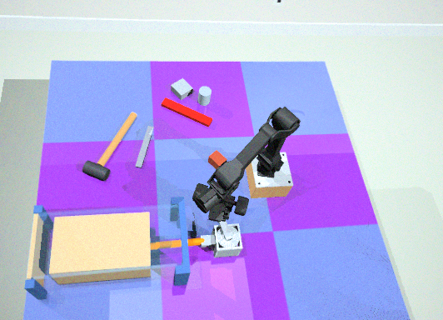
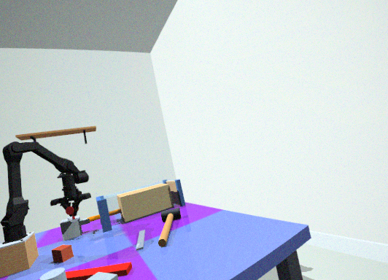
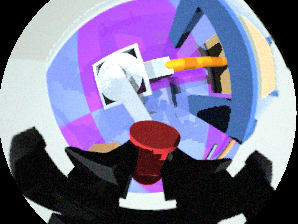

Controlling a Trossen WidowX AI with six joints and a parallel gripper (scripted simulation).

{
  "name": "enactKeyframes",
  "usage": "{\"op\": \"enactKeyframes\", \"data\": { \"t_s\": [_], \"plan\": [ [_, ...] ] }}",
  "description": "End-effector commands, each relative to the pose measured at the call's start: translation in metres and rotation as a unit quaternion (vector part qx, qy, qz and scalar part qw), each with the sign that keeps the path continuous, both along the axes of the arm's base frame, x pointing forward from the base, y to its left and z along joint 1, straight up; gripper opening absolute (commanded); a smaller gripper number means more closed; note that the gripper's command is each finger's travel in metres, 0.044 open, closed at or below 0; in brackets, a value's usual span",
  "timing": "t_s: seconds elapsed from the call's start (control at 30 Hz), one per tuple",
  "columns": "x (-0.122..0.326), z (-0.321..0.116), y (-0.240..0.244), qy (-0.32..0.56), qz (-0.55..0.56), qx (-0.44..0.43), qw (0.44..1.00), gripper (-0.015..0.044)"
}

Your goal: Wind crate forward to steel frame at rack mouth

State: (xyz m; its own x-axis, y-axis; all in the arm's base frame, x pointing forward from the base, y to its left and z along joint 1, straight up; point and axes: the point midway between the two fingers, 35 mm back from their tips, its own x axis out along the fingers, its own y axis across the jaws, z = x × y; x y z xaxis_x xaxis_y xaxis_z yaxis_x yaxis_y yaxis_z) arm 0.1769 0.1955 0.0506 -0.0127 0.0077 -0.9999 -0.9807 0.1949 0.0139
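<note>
The winch (image 1: 227,252) (image 2: 71,230) (image 3: 111,76) stands on the bench with the handle's pale arm (image 1: 226,231) (image 3: 136,103) across its top. My gripper (image 1: 222,218) (image 2: 71,208) (image 3: 149,135) is shut on the handle's red knob (image 2: 69,210) (image 3: 154,136), above and beside the winch. The key is hidden under the arm. An orange strap (image 1: 168,244) (image 2: 106,215) (image 3: 197,63) runs from the winch to the crate (image 1: 100,242) (image 2: 146,203). The crate sits flat in the clear-panelled cubby, with a gap between its front and the blue frame (image 1: 183,237) (image 2: 103,216) (image 3: 242,75).
A mallet (image 1: 116,141) (image 2: 166,229) and a grey bar (image 1: 144,147) (image 2: 141,240) lie behind the cubby. An orange-red block (image 1: 216,158) (image 2: 62,254) lies near the arm's base. A red bar (image 1: 186,112), a grey block (image 1: 181,88) and a grey cylinder (image 1: 204,96) are farther back.
</note>
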Motion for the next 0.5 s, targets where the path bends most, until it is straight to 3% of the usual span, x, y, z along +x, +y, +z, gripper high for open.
{"op": "enactKeyframes", "data": {
  "t_s": [0.0,0.47],
  "plan": [
    [0.012,0.001,0.008,-0.013,0.0,0.008,1.0,0.0],
    [0.023,0.001,0.017,-0.014,0.0,0.008,1.0,0.0]
  ]
}}
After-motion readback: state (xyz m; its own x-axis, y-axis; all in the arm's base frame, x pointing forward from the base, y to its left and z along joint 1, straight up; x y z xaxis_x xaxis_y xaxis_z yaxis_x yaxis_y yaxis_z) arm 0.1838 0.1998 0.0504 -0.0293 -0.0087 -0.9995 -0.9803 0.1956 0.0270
